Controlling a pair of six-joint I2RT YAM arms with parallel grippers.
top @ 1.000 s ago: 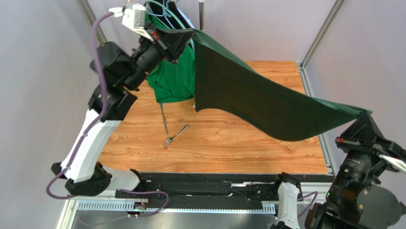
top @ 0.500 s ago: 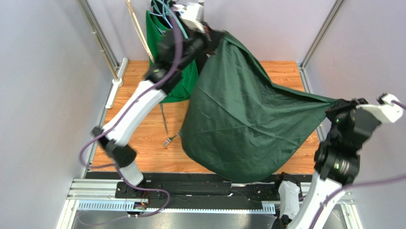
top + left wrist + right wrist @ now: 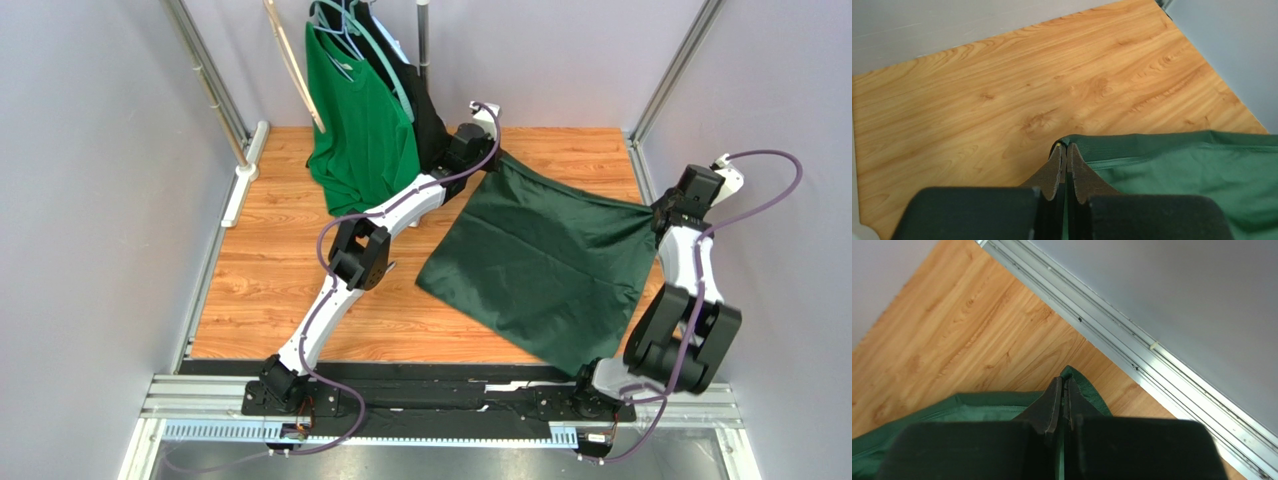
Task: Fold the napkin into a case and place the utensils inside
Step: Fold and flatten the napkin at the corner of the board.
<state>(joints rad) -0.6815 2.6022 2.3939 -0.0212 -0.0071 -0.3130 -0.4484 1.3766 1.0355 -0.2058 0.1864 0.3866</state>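
Seen from above, the large dark forest-green cloth napkin (image 3: 540,265) lies spread open and unfolded on the right half of the wooden surface (image 3: 280,270). The left arm (image 3: 405,205) and right arm (image 3: 685,255) each reach one of its far corners. Of the silver utensils, only the end of a fork's handle shows.

In the left wrist view, the left fingers (image 3: 1054,172) are pressed together on the napkin's corner hem.

In the right wrist view, the right fingers (image 3: 1049,407) pinch the other corner beside the aluminium rail (image 3: 1112,335).

Folding the case and loading it both appear yet to come.

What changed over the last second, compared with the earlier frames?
Both arms swung the napkin down from mid-air and spread it out on the table. The left gripper and right gripper kept their jaws shut on its far corners. The utensils are no longer visible, except for the end of the fork's handle.
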